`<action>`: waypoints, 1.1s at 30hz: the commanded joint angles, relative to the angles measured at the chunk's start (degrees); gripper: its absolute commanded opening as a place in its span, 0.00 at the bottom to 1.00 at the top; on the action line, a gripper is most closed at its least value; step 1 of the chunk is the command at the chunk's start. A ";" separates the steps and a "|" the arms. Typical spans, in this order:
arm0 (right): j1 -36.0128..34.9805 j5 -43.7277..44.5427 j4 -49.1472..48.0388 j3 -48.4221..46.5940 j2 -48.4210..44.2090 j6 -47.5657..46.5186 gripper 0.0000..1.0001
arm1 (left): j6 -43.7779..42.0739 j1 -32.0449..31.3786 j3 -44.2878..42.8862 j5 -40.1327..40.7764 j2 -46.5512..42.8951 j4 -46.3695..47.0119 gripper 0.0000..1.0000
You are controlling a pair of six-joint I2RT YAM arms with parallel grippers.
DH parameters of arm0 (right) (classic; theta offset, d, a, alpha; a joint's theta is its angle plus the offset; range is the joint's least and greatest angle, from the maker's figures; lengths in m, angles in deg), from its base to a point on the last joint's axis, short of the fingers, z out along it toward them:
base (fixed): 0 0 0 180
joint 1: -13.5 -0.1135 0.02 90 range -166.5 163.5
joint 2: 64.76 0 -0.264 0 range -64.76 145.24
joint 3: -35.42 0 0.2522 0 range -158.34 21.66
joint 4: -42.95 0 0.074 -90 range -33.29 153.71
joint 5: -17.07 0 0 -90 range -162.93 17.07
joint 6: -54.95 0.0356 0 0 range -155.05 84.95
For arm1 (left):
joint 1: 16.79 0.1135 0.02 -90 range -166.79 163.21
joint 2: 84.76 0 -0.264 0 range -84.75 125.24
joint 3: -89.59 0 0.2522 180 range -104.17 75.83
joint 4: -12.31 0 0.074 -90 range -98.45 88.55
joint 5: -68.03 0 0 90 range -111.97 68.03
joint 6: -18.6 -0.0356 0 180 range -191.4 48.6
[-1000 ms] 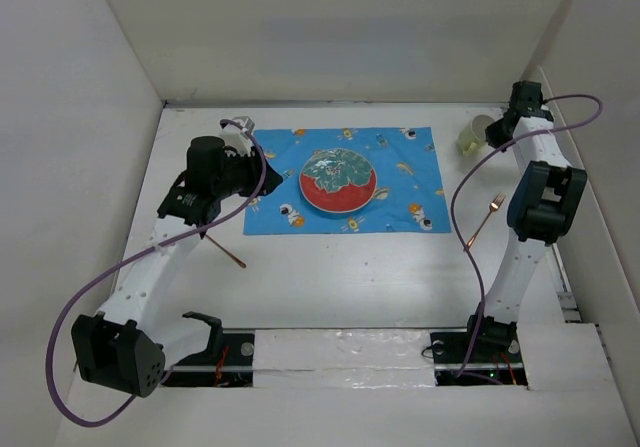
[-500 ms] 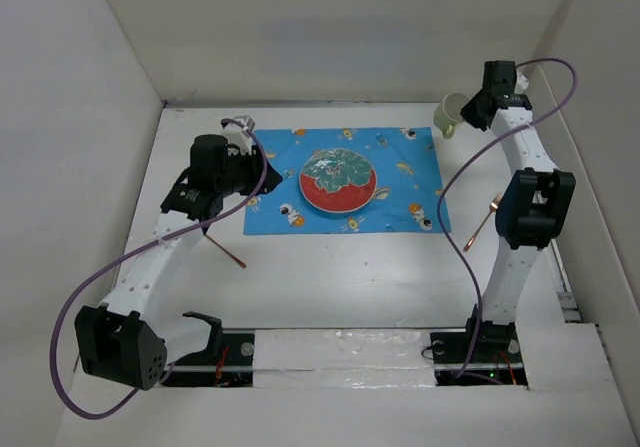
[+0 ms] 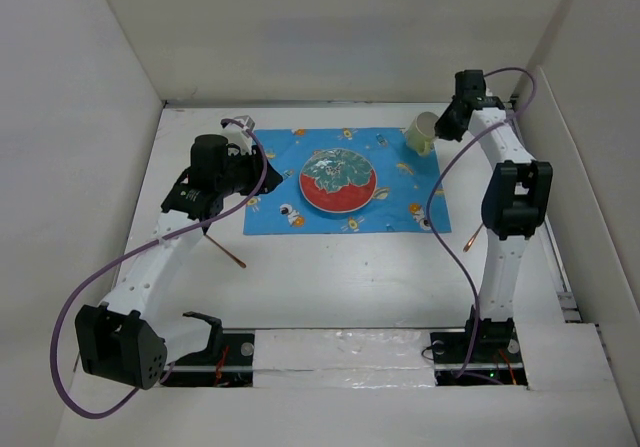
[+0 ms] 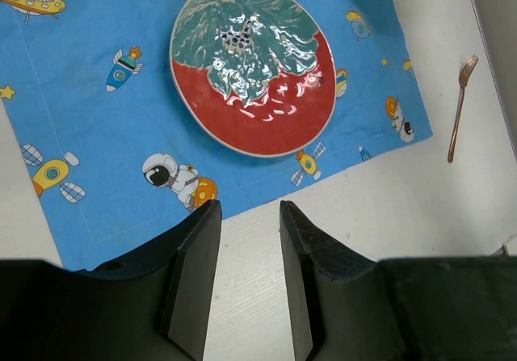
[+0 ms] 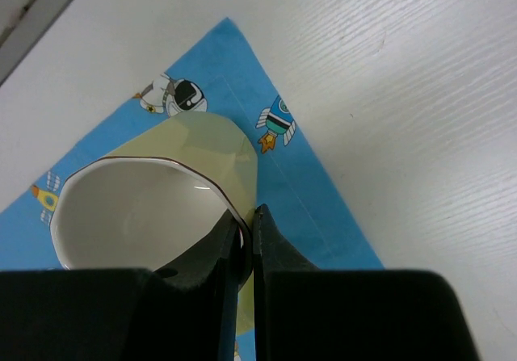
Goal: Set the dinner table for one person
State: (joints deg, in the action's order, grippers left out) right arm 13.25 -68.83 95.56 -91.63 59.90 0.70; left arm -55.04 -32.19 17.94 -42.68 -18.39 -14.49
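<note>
While left gripper (image 4: 246, 216) hangs half-open, right gripper (image 5: 247, 225) pinches cup (image 5: 137, 203) rim.

legible text: none | labels/brands/numbers: none | placemat (image 4: 89, 127) print: pictures only

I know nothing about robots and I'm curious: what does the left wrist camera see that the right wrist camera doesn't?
Only the left wrist view shows the plate and the fork. Only the right wrist view shows the right gripper pinching the cup by its rim. Both show the blue placemat and the white table; the left view catches just an edge of the cup.
</note>
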 commanded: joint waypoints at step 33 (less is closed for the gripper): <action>12.54 3.20 -20.75 49.81 -43.44 1.25 0.00 | 1.92 -0.07 0.58 -5.74 -0.80 3.98 0.00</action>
State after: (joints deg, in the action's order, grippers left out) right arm 22.67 -69.84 80.74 -51.09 20.21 1.46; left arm -53.67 -32.19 18.09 -45.20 -18.39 -13.46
